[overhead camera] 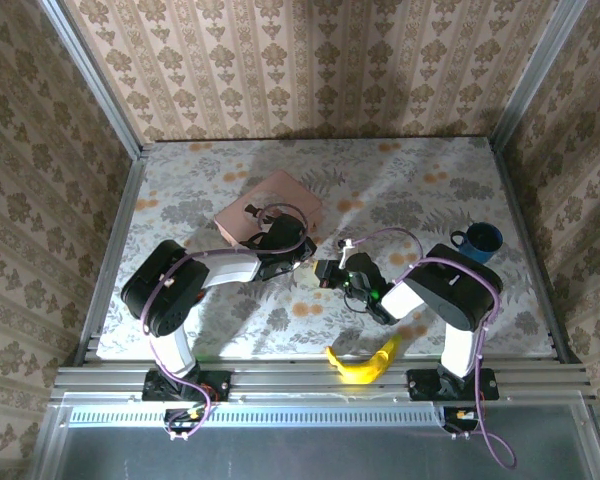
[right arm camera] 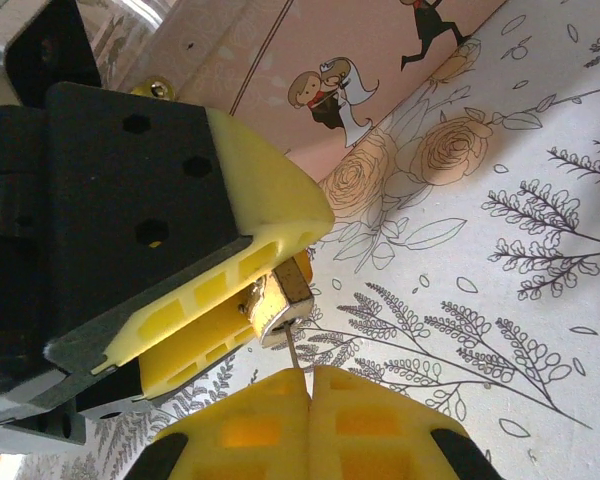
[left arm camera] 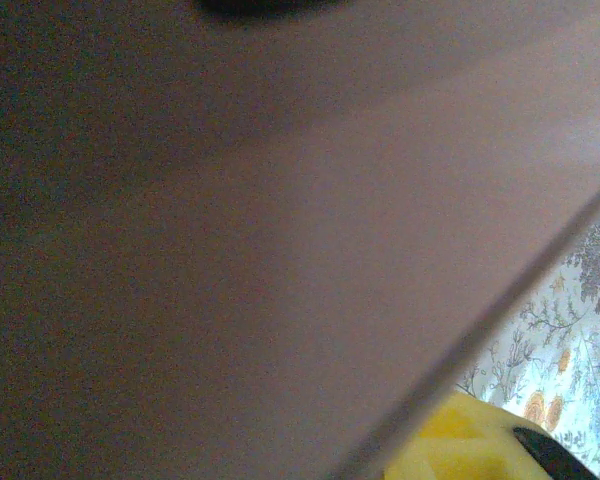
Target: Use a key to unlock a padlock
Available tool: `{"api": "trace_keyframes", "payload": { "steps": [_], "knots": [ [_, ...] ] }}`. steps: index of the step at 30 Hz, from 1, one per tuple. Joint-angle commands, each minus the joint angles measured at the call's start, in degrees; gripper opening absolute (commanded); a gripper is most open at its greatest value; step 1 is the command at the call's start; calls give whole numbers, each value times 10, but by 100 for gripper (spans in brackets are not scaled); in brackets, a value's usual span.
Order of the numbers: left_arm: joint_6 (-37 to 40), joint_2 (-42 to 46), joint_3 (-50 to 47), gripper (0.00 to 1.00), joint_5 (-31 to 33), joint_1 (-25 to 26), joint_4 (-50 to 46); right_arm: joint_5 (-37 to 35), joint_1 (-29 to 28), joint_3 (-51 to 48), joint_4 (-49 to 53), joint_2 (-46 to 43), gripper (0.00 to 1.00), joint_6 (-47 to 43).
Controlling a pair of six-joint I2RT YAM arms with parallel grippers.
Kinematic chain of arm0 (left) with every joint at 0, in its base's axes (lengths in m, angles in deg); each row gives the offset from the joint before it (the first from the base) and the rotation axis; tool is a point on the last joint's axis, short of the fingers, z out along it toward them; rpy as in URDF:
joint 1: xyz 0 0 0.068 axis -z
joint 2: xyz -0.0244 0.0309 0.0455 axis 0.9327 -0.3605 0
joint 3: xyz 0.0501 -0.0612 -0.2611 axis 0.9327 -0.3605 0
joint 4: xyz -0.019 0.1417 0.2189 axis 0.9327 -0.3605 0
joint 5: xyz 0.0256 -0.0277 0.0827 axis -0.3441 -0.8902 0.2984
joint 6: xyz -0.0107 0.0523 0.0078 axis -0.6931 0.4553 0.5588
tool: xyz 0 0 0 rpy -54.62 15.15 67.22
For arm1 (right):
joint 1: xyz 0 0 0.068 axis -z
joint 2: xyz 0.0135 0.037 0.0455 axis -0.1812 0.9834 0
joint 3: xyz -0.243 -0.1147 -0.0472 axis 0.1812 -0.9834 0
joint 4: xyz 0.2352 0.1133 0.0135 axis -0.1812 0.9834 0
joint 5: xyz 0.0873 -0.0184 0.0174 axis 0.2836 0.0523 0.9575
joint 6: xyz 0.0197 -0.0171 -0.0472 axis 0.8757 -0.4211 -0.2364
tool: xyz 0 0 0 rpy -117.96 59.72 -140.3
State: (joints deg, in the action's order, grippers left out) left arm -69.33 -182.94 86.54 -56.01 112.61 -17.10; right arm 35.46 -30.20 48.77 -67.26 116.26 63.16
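The left hand is clamped on the padlock, a small brass-coloured body pinched between its yellow fingers just above the floral desk. The right hand comes in from below with its fingers pressed together on the key (only a thin grey shaft shows). The key's tip meets the underside of the padlock; whether it sits inside the keyhole I cannot tell. Just behind the left hand lies the pink tin, printed with a cartoon bride and groom. From above, a blue mug stands well right and a banana lies at the near edge.
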Motion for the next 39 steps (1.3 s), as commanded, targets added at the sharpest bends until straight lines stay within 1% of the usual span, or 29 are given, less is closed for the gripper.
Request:
{"api": "trace_keyframes", "payload": {
  "steps": [1,4,6,17,24,33,39],
  "knots": [
    [-51,-25,-14,0,-102,12,0,27,12,21,-75,13,0,16],
    [-58,-20,-19,0,-111,13,8,69,26,29,-84,24,0,20],
    [-62,-17,-22,0,-112,13,6,83,31,33,-87,30,0,24],
    [-77,-16,-22,0,-116,15,6,92,33,29,-110,39,0,33],
    [-75,-18,-20,0,-122,15,5,101,50,23,-95,29,0,30],
    [-80,-19,-19,0,-132,16,0,124,65,52,-28,10,0,26],
    [-83,-25,-10,0,-138,19,1,147,71,58,-10,-2,0,40]
  ]
}}
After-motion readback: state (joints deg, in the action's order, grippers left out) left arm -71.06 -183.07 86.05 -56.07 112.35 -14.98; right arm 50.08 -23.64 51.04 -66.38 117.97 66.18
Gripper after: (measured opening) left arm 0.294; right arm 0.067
